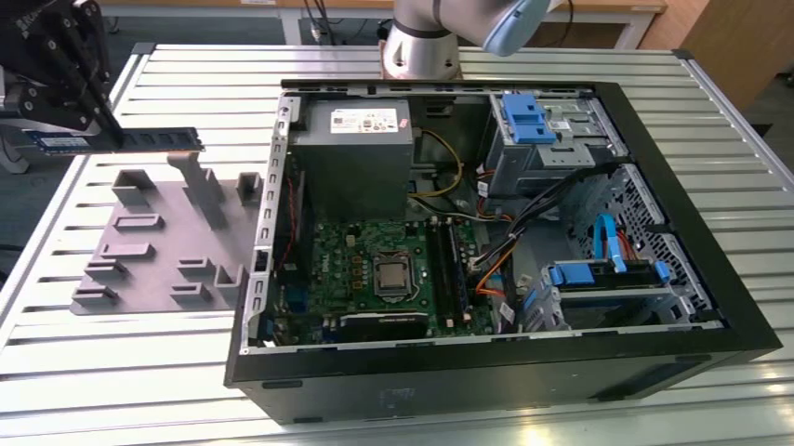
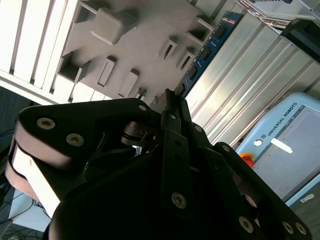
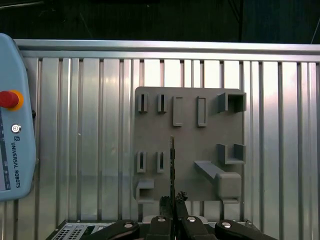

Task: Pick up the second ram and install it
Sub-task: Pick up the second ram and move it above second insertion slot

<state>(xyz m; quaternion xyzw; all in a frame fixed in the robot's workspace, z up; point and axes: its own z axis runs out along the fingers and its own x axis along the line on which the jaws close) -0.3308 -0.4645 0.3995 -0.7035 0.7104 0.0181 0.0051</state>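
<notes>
Black metal gripper (image 1: 110,137), upper left of the exterior view, pinches the long thin blue-green ram stick (image 1: 162,139), holding it level above the grey plastic holder plate (image 1: 149,251).

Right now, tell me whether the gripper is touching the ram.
Touching. In the exterior view the gripper clamps the ram near its middle, holding it level in the air above the grey holder.
</notes>
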